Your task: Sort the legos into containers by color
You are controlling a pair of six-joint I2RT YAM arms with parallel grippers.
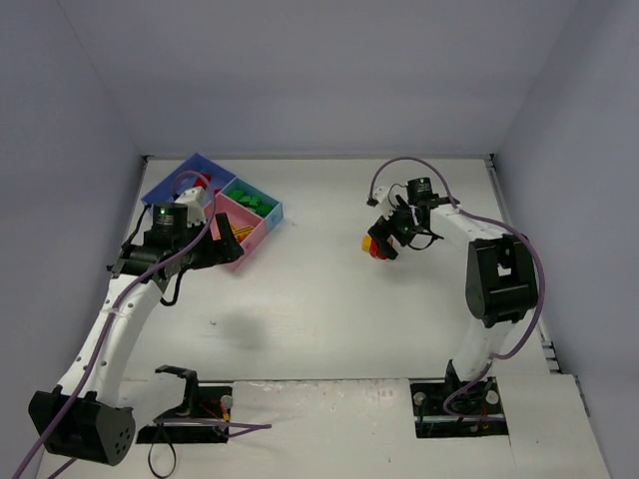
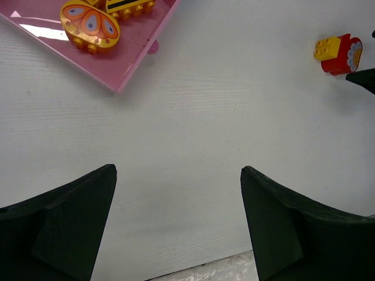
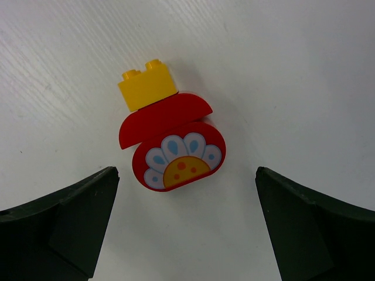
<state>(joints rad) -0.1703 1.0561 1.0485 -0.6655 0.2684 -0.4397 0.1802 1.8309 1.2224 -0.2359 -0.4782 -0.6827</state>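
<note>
A stack of a red lego with a flower print [image 3: 179, 155] and a yellow lego [image 3: 147, 86] lies on the white table, right of centre in the top view [image 1: 375, 246]. My right gripper [image 3: 186, 171] is open and hovers over it, one finger on each side, not touching. The tray stands at the far left: the blue compartment [image 1: 160, 190] holds red legos [image 1: 196, 183], the teal one [image 1: 272, 214] green legos [image 1: 252, 201], the pink one [image 2: 126, 73] yellow-orange legos [image 2: 89, 26]. My left gripper [image 2: 179, 175] is open and empty over bare table beside the pink compartment.
The white table [image 1: 329, 299] has grey walls at the back and both sides. The red and yellow stack also shows at the upper right of the left wrist view [image 2: 338, 52]. The table's near edge shows at the bottom of that view [image 2: 205, 270].
</note>
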